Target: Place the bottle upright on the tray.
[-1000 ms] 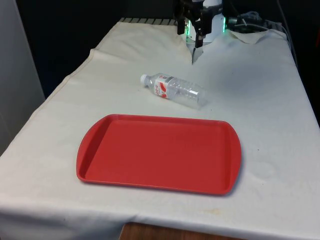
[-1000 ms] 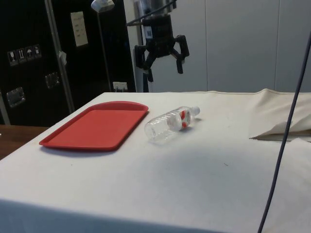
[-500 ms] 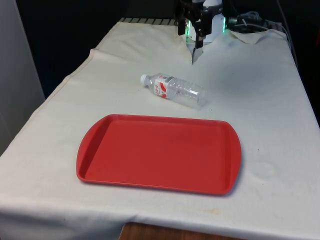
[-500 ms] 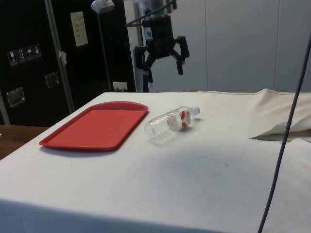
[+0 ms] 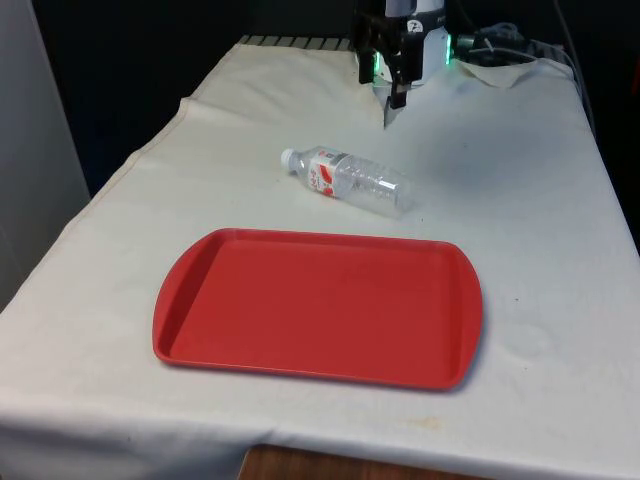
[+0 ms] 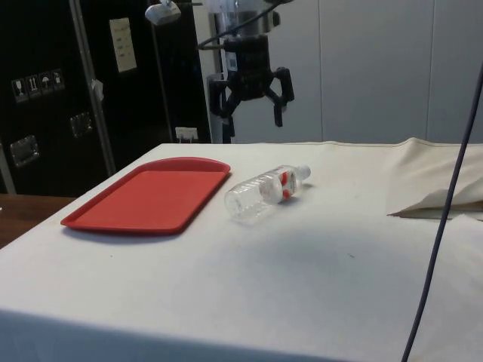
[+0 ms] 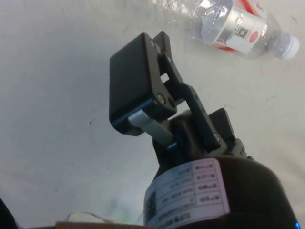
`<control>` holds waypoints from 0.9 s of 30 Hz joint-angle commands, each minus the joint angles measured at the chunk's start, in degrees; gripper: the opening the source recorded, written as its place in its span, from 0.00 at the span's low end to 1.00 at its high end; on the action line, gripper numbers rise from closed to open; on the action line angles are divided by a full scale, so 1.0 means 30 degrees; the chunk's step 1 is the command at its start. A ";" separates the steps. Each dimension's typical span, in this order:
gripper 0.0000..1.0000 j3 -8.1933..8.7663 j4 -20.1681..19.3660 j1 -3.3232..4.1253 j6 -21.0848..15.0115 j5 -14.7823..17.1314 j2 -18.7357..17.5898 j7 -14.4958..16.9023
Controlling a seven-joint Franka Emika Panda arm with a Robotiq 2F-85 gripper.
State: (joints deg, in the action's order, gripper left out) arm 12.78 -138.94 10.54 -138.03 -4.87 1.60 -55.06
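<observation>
White cloth (image 5: 540, 200) covers the long table from end to end, wrinkled near the far corner where a fold of fabric (image 6: 438, 197) lifts off the surface. Dark cabinets (image 6: 45, 90) stand behind the table in the side view.

Lying on its side on that cloth is the clear plastic water bottle with a red-and-white label and a white cap (image 5: 347, 180) (image 6: 266, 193) (image 7: 228, 21). It rests just beyond the far long edge of the flat red plastic tray with rounded corners (image 5: 318, 305) (image 6: 151, 197), near the tray but not touching it. The bottle's cap end points toward the front view's left, its base toward the front view's right, and it lies at a slight angle to the tray's edge. Nothing sits on the tray.

My black two-finger gripper (image 5: 384, 72) (image 6: 250, 94) hangs in the air above the table's far end, well apart from the bottle and higher than it. In the side view my two fingers (image 6: 278, 96) are spread wide, with open space between them, and they hold nothing. In the wrist view one black finger pad (image 7: 136, 86) shows over bare cloth, with the bottle lying off beyond it, label and cap facing the lens.
</observation>
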 commanded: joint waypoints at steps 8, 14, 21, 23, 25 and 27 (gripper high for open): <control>1.00 0.0000 -0.0535 -0.0019 -0.0936 -0.0076 -0.0019 -0.0974; 1.00 0.0000 -0.0707 -0.0019 -0.0974 -0.0057 -0.0038 -0.1432; 1.00 0.0019 -0.0821 0.0000 -0.0649 0.0000 -0.0115 -0.1853; 1.00 0.0076 -0.0955 -0.0038 -0.0993 0.0019 -0.0267 -0.2254; 1.00 0.0095 -0.0955 -0.0019 -0.0993 0.0019 -0.0363 -0.2387; 1.00 0.0134 -0.0936 -0.0019 -0.1012 0.0038 -0.0497 -0.2559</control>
State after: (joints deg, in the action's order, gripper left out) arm 13.18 -141.52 10.54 -140.03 -4.81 0.29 -62.28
